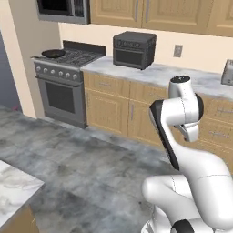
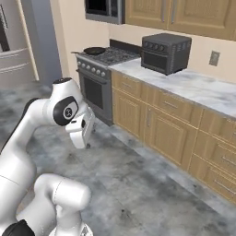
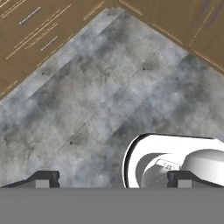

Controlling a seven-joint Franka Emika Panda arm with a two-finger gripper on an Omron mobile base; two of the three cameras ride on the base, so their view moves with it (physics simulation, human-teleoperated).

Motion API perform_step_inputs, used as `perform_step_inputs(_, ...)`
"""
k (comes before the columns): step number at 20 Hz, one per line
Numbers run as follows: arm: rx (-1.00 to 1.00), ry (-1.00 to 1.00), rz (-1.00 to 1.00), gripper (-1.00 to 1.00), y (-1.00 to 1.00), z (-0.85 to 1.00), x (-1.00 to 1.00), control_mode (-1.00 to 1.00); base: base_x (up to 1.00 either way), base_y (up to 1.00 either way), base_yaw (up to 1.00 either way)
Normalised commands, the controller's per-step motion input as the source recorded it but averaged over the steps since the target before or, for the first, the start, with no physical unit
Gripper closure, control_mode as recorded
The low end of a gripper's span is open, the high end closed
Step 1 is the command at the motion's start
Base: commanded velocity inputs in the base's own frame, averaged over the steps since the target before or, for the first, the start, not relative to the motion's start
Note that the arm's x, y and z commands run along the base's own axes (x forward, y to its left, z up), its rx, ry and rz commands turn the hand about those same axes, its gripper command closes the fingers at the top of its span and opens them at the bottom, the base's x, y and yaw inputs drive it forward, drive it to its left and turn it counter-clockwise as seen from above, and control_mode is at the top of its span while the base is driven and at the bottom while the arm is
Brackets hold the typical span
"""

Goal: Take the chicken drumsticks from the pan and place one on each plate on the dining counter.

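The black pan (image 1: 53,53) sits on the far-left burner of the stove, and it also appears as the pan (image 2: 94,50) in the right base view. It is too small and far off to tell whether the chicken drumsticks lie in it. The plates are out of view. My arm is folded up over the base, well away from the stove, with the hand pointing down at the floor. In the hand view my gripper (image 3: 113,180) is open, its dark fingertips (image 3: 43,179) set wide apart over grey floor tiles, holding nothing.
A steel stove (image 1: 61,86) stands at the left end of a marble-topped cabinet run (image 1: 136,73) bearing a black toaster oven (image 1: 133,49). A marble counter corner (image 1: 13,191) with a tan front juts in at lower left. Open grey floor (image 1: 91,164) lies between.
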Motion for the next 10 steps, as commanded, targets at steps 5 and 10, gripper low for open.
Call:
perform_step_inputs(5, 0.0, 0.0, 0.0, -1.0, 0.0, 0.0, 0.0, 1.0, 1.0, 0.0, 0.26)
perform_step_inputs(10, 0.0, 0.0, 0.0, -1.0, 0.0, 0.0, 0.0, 1.0, 1.0, 0.0, 0.22)
